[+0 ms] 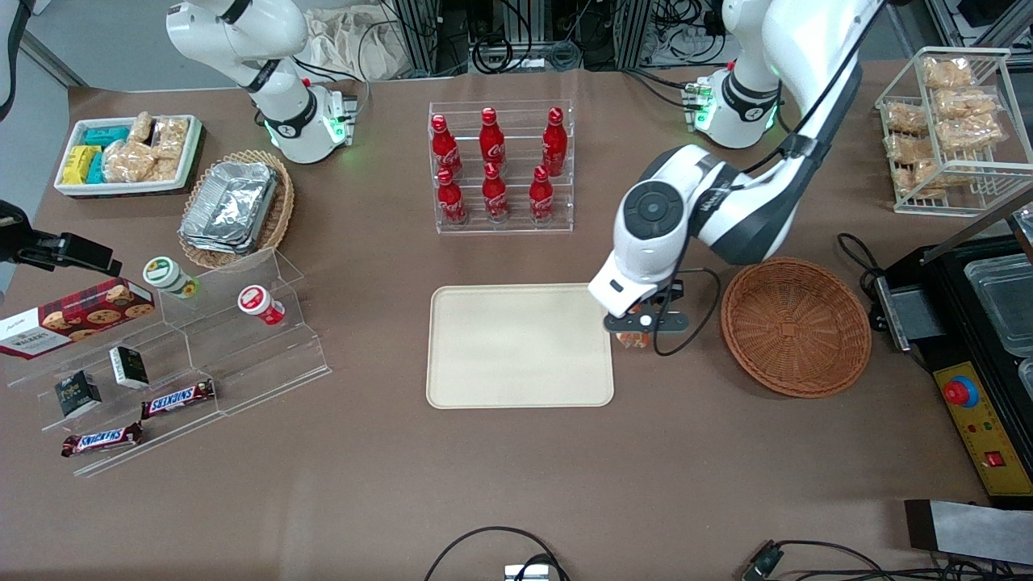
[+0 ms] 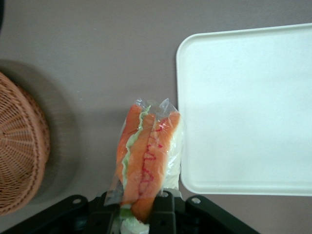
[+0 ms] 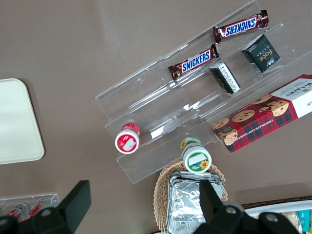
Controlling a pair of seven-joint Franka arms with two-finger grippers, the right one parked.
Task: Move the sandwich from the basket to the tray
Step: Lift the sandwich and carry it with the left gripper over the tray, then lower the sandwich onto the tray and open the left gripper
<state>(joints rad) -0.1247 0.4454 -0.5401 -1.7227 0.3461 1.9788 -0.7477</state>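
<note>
My left gripper (image 1: 635, 332) hangs above the table in the gap between the tray (image 1: 516, 379) and the basket (image 1: 795, 327), just off the tray's edge. It is shut on the sandwich (image 2: 148, 156), a clear-wrapped long bun with a red sauce zigzag and a green strip, which sticks out from between the black fingers (image 2: 165, 214). A bit of orange sandwich (image 1: 633, 340) peeks out below the gripper in the front view. The cream tray (image 2: 243, 107) lies bare beside the sandwich. The reddish-brown wicker basket (image 2: 19, 146) holds nothing.
A clear rack of red cola bottles (image 1: 500, 165) stands farther from the front camera than the tray. A black cable (image 1: 686, 323) loops from the wrist toward the basket. A black machine with a red button (image 1: 960, 393) sits at the working arm's end. Acrylic snack steps (image 1: 186, 355) lie toward the parked arm's end.
</note>
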